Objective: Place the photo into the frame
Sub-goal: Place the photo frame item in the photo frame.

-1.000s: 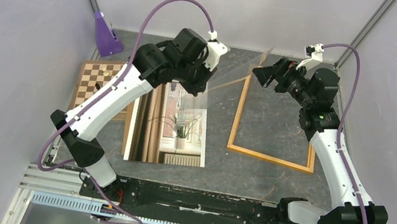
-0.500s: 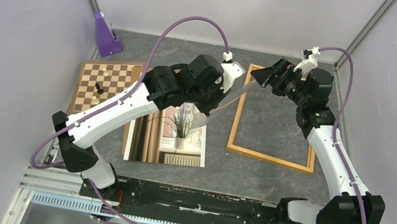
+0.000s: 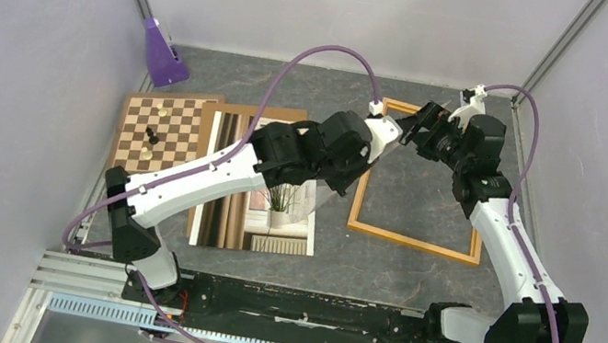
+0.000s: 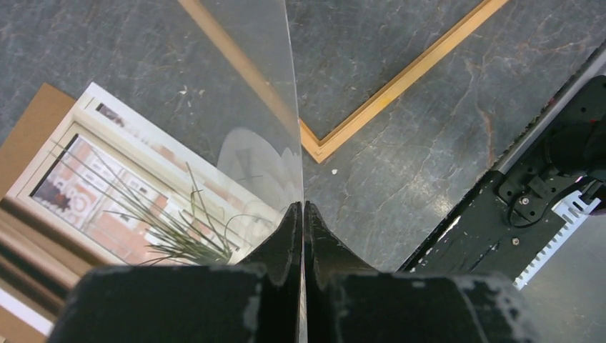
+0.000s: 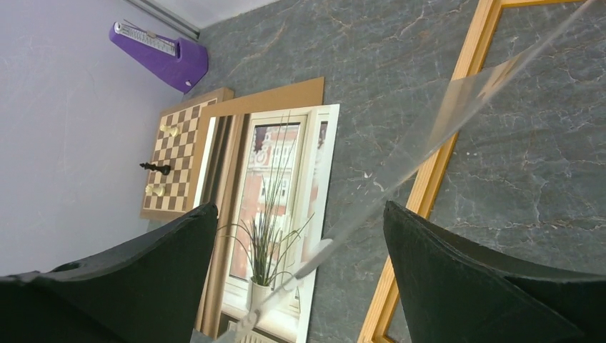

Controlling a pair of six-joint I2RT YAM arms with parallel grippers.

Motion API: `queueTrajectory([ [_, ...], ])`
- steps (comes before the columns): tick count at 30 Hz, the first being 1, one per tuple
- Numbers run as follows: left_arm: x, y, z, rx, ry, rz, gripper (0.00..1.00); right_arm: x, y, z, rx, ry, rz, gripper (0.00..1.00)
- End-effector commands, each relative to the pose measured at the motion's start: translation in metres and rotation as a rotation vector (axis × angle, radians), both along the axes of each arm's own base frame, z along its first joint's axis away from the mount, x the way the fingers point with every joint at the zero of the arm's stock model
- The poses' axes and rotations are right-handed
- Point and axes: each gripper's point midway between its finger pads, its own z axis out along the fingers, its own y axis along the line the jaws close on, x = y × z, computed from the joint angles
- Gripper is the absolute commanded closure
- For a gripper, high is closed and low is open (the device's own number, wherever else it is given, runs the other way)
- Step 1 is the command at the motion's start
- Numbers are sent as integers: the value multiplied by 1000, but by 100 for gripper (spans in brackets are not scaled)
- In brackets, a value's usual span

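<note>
Left gripper (image 4: 302, 207) is clenched on the edge of a clear pane (image 4: 243, 93). The fingers are pressed together with the thin sheet pinched between them. The pane is off the counter (image 3: 341, 262) and tilted, and it shows almost edge-on from the right wrist. It sits over the gap between the photo (image 3: 259, 220) and the frame (image 3: 415, 240), near the frame's left rail.

Right gripper (image 5: 299, 211) is released, jaws spread wide and holding nothing. It hovers over the frame's far left corner, close to the left gripper. From the right wrist the pane runs diagonally through the gap between the two fingers and touches neither.

The photo lies flat and face up on the counter, left of the frame and apart from it. The plant and window print can be seen, but the left arm covers part of it from the top view. It rests on a brown board (image 3: 259, 111) that sticks out past its far edge.

The frame lies flat on the right side of the counter, and bare counter shows inside its rails.

A chessboard (image 3: 172, 126) with a few pieces sits left of the photo, partly under the brown board. A purple wedge-shaped object (image 3: 161, 54) stands in the far left corner.
</note>
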Motion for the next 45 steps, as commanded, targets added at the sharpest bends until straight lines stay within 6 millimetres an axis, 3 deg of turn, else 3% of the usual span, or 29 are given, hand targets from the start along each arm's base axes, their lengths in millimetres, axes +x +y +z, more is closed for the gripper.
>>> queueTrajectory([
  [1,0,-17,-4,-31,-11,39,98,-1,-5,7,3,-33,-9,11],
  [8,1,-26,-7,-45,-17,49,98,-3,-17,-10,-29,-5,-36,13],
  [15,-1,-41,-14,-54,-15,33,96,-4,-31,-32,-63,25,-75,27],
  [25,-26,-78,-47,-35,33,-41,78,-7,-54,-50,-69,71,-103,42],
  [27,-30,-84,-52,-33,40,-51,78,-7,-66,-57,-72,82,-133,45],
  [39,-45,-112,-71,-30,88,-89,76,-10,-93,-86,-81,132,-151,70],
  [45,-47,-122,-78,-28,102,-96,75,-10,-102,-95,-87,145,-162,75],
])
